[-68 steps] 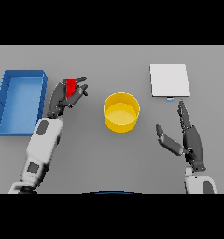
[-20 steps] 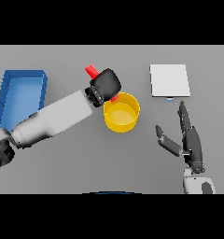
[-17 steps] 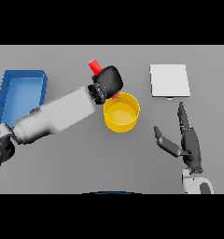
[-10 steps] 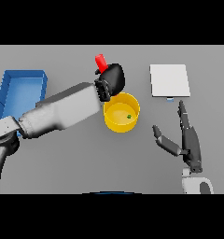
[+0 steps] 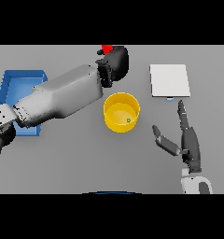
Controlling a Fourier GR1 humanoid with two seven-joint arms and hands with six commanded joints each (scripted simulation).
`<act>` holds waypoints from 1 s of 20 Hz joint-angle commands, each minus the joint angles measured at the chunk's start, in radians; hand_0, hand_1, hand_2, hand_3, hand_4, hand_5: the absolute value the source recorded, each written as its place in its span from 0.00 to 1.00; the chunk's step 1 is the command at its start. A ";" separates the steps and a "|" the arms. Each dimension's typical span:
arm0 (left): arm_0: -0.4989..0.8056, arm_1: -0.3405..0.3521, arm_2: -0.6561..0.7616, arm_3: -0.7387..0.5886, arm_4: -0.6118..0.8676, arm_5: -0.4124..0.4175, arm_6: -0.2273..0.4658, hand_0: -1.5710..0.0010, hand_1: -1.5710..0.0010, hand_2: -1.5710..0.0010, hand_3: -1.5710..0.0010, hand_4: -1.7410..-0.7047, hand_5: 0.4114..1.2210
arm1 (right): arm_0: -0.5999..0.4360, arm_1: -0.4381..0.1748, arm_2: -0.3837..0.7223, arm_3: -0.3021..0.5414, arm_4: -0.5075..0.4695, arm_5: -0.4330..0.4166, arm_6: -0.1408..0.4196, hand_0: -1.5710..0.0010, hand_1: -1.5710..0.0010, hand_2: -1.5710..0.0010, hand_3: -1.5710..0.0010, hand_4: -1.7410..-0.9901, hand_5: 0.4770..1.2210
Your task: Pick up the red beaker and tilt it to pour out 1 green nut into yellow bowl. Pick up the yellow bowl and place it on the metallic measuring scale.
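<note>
Head view, as I log it: left hand [image 5: 116, 64] clamped round red beaker [image 5: 106, 48], held behind bowl [image 5: 122, 112]. One green nut [image 5: 128, 120] lies in bowl, so I judge pour done. Right hand [image 5: 187, 142], fingers spread, waits near scale [image 5: 169, 80] for bowl.

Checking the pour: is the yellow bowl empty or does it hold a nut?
Not empty: one green nut lies inside the bowl.
</note>
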 commanded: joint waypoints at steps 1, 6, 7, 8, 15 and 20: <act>-0.027 0.000 0.016 0.025 0.007 0.025 0.000 0.00 0.00 0.00 0.05 0.01 1.00 | -0.006 0.003 0.001 0.013 0.005 -0.004 0.004 1.00 1.00 1.00 1.00 0.72 0.15; -0.155 0.076 0.125 0.137 0.099 0.070 -0.016 0.00 0.00 0.04 0.22 0.03 1.00 | -0.014 0.001 -0.008 0.007 -0.029 0.015 -0.001 1.00 1.00 1.00 1.00 0.75 0.16; -0.174 0.081 0.156 0.169 0.127 0.059 0.010 0.00 0.00 0.04 0.17 0.03 1.00 | -0.016 0.003 -0.009 0.014 -0.044 0.025 -0.001 1.00 1.00 1.00 1.00 0.74 0.16; -0.187 0.093 0.194 0.204 0.163 0.062 0.020 0.00 0.00 0.03 0.14 0.03 1.00 | -0.009 0.010 -0.007 0.013 -0.055 0.031 -0.011 1.00 1.00 1.00 1.00 0.74 0.16; -0.081 0.243 0.558 0.368 0.569 0.184 0.185 0.00 0.00 0.01 0.12 0.01 1.00 | -0.016 -0.004 -0.018 0.032 -0.077 0.047 -0.048 1.00 1.00 1.00 1.00 0.69 0.15; 0.130 0.380 0.699 0.244 0.811 0.321 0.284 0.00 0.00 0.00 0.10 0.00 1.00 | -0.030 -0.025 -0.022 0.050 -0.065 0.050 -0.051 1.00 1.00 1.00 1.00 0.69 0.15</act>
